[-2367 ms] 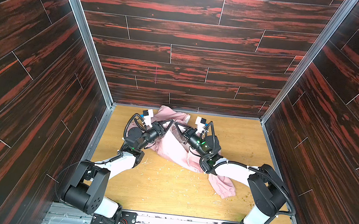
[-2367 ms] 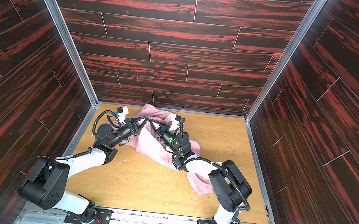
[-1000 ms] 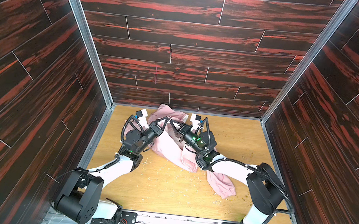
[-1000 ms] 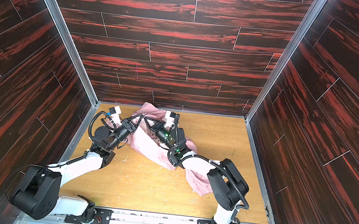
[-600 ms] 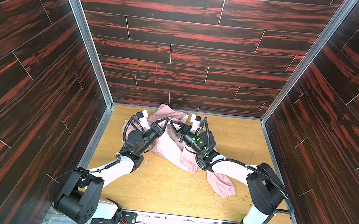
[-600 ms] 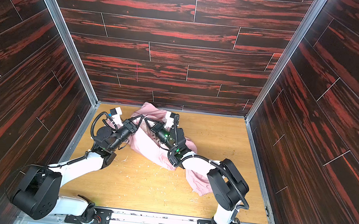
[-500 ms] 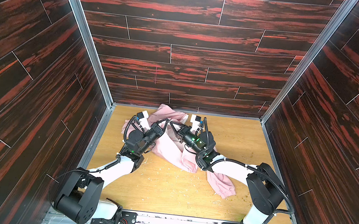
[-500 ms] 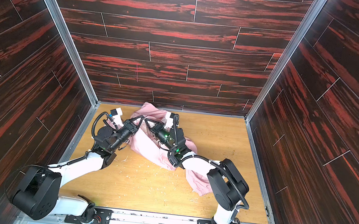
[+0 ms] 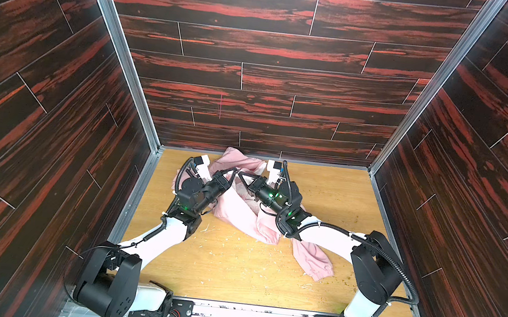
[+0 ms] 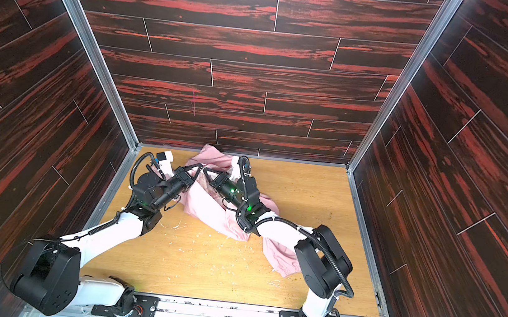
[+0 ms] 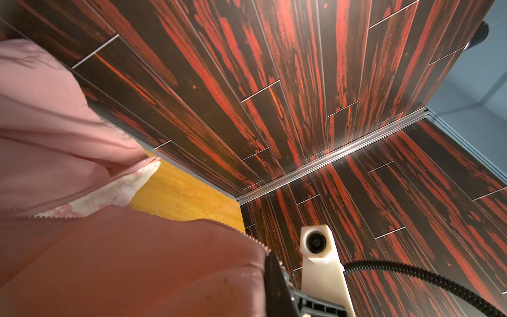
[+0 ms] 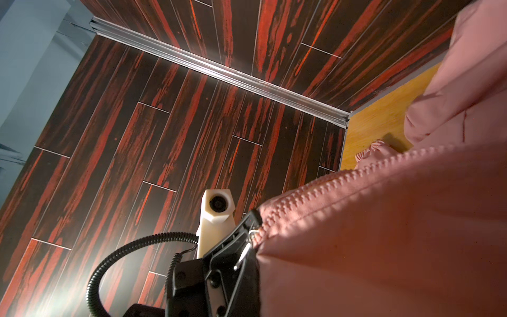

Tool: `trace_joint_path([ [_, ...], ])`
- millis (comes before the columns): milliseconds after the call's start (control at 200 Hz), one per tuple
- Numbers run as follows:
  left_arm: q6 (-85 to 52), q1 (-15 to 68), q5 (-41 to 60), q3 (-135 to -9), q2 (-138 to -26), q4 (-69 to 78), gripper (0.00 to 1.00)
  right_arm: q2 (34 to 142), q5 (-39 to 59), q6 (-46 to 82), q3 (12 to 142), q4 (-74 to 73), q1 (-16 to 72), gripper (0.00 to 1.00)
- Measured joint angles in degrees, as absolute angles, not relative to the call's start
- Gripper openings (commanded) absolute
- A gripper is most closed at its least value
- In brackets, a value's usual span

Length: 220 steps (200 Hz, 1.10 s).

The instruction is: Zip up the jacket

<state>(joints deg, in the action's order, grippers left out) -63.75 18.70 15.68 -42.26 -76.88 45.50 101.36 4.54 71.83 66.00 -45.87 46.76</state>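
Jacket (image 9: 239,216) pinched by 2 closed grippers: left gripper (image 9: 233,173) and right gripper (image 9: 242,175) meet tip to tip, each on a zipper edge (image 12: 356,175), fabric trailing below them toward the right arm (image 9: 328,236).

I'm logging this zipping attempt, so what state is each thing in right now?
jacket: crumpled on the table, front edges lifted.
zipper: open, lining showing between its tracks.
left tool: shut on the jacket.
right tool: shut on the jacket.
sleeve: lying loose on the table, unheld.
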Motion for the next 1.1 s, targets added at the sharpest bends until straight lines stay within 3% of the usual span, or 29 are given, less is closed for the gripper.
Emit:
trace_joint_path([
  [531,-60.5,15.5,22.3,-45.1,-72.8,29.1,0.00,101.1,8.6,70.6,63.4,-45.8,46.9,0.00],
  [1102,-64.7,15.2,21.8,-44.9,-73.2,36.0,0.00,101.9,9.0,72.3,66.1,-47.5,47.0,0.00],
])
